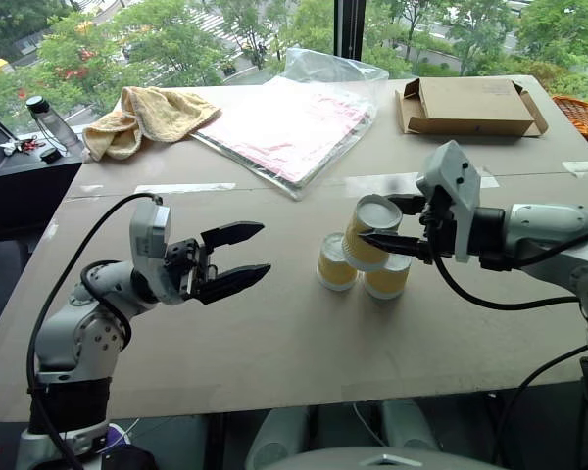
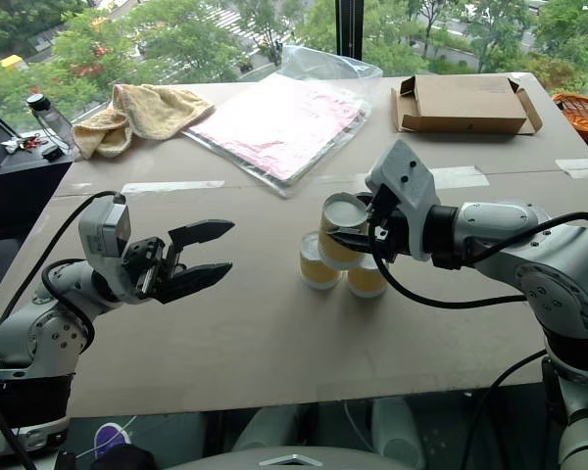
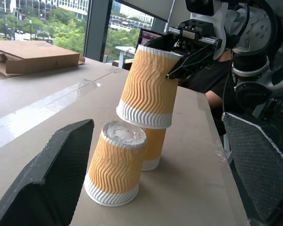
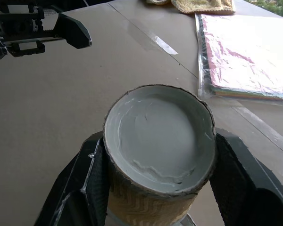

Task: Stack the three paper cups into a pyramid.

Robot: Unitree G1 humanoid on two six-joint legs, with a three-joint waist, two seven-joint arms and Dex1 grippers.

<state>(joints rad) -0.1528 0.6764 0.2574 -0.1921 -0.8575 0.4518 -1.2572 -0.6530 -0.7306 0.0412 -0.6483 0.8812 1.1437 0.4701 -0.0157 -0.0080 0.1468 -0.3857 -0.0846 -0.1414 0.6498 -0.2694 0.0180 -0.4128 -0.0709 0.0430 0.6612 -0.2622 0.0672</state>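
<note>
Currently we note the layout, taking the pair of base cups as our landmark and working outward from the robot.

Nearest us, well to the left of the base cups, the left gripper [image 1: 237,257] hangs above the table [image 1: 274,343] with its two black fingers spread wide and nothing between them. It points toward the cups; we judge it is waiting, kept clear so it cannot knock the stack.

At the landmark itself, two cups stand upside down side by side: the left base cup [image 1: 336,262] and the right base cup [image 1: 388,276]. They look touching or nearly so; we cannot tell which. Upside down, each offers its flat white bottom as a shelf.

Over them the right gripper [image 1: 390,221] is releasing the third cup [image 1: 367,233], one finger on each side of the ribbed wall near its top end. This cup is also inverted and tilted. From the left wrist view its lower rim sits over the right base cup and leans toward the left one; whether it rests on them we cannot tell. We judge this to be the placing step: the gripper is already opening to release the cup across both bottoms.

Beyond the base cups lie a plastic sleeve with pink sheets [image 1: 289,127], a yellow towel [image 1: 147,117] and a flat cardboard box [image 1: 467,106].
</note>
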